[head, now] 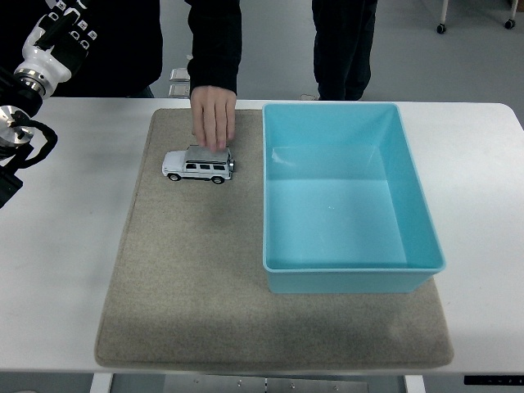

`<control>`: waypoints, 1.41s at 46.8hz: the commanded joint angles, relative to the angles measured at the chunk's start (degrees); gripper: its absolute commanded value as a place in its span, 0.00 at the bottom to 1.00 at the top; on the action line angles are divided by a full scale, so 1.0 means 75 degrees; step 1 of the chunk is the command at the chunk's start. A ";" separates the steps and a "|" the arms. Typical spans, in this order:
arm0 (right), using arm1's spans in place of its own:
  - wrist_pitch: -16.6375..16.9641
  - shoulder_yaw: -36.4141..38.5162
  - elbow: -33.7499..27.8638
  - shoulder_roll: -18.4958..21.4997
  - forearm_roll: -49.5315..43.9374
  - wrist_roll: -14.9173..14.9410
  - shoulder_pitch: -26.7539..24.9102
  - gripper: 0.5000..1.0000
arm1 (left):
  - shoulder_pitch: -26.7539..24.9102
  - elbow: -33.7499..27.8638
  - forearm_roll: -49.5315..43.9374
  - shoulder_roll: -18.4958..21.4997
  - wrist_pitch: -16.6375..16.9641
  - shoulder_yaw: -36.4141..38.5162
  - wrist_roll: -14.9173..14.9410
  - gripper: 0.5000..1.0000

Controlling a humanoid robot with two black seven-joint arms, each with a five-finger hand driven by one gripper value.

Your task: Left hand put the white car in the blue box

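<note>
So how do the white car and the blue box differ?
The white car is small and lies near the mat's far edge; the blue box is far larger, on the mat's right side. A person's hand touches the car's roof; nothing touches the box, which is empty. Both rest on the mat.

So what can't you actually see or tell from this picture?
- Left hand, head view: cut off by the top-left corner, so its finger pose can't be told.
- Right hand: out of frame.
- Person's hand: fingertips rest on the white car, hiding part of its roof.
- Person: body cut off by the top edge.
- Blue box: near wall's inner face isn't visible.
- Car details: too small.
</note>
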 commanded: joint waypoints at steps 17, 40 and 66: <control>0.0000 -0.0001 -0.0007 0.0000 0.0000 -0.0005 0.0000 0.87 | 0.0000 0.0012 -0.0011 0.0000 -0.0011 0.0000 0.0000 1.00; 0.0000 -0.0001 0.0005 0.0000 0.0000 -0.0005 0.0012 0.87 | -0.0023 0.0035 0.0000 0.0000 -0.0023 -0.0012 0.0000 1.00; 0.0000 -0.0001 0.0005 0.0000 0.0000 0.0006 0.0000 0.87 | -0.0047 0.0047 0.0000 0.0012 -0.0023 -0.0047 0.0000 1.00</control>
